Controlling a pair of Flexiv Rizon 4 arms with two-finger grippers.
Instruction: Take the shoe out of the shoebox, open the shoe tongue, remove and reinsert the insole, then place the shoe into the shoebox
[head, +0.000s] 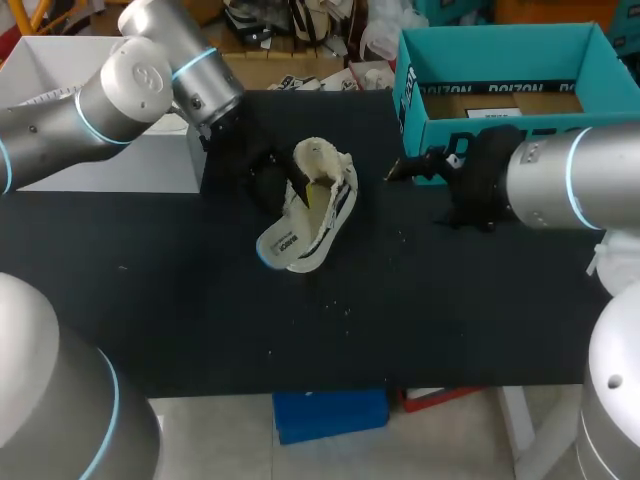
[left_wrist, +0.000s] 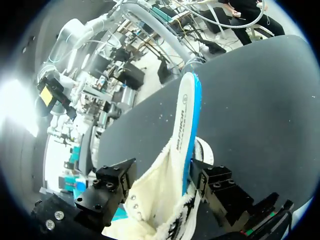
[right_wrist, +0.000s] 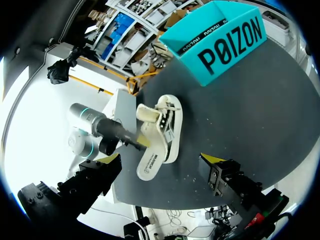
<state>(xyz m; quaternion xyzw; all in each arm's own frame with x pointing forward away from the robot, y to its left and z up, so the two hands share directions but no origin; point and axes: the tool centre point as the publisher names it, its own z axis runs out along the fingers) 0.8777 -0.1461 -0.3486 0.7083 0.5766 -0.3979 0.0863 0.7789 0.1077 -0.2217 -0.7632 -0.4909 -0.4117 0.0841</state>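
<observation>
Sneaker (head: 310, 205) out of shoebox (head: 410, 90), standing upright at middle of table (head: 450, 300); tongue open, insole partly out, rest likely ahead. Left gripper (head: 268, 180) at sneaker's collar, grip impossible to tell; right gripper (head: 400, 172) spread wide, empty.

White, blue-insoled shoe (head: 305, 215) sits upright — the open teal shoebox (head: 505, 55) stands nearby, apart.

Fleecy-lined shoe (head: 310, 215), matt black table (head: 200, 300)

I have bare black worktop (head: 180, 300) in front of the white blue-insoled sneaker (head: 305, 235); the teal cardboard shoebox (head: 500, 38) blocks the far right.
</observation>
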